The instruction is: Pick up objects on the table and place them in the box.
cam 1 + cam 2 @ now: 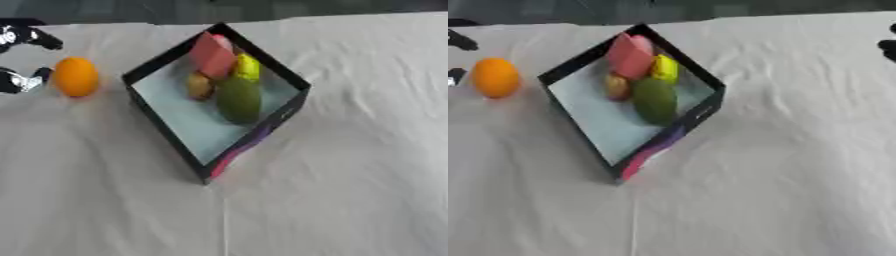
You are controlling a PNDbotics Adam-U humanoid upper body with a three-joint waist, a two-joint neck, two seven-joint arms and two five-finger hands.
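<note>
An orange (76, 76) lies on the white cloth to the left of the box (171, 52). My left hand (24, 36) comes in at the upper left edge, open, with its fingers above and its thumb below, just left of the orange and not closed on it. The black-walled box has a pale floor and stands cornerwise. It holds a pink block (213, 54), a yellow fruit (248, 67), a long green fruit (239, 100) and a small brownish fruit (199, 86). A dark bit of my right hand (889, 48) shows at the right edge; its fingers are hidden.
The white cloth (350, 175) covers the whole table, wrinkled, with a crease running down from the box's near corner. A dark strip lies beyond the table's far edge.
</note>
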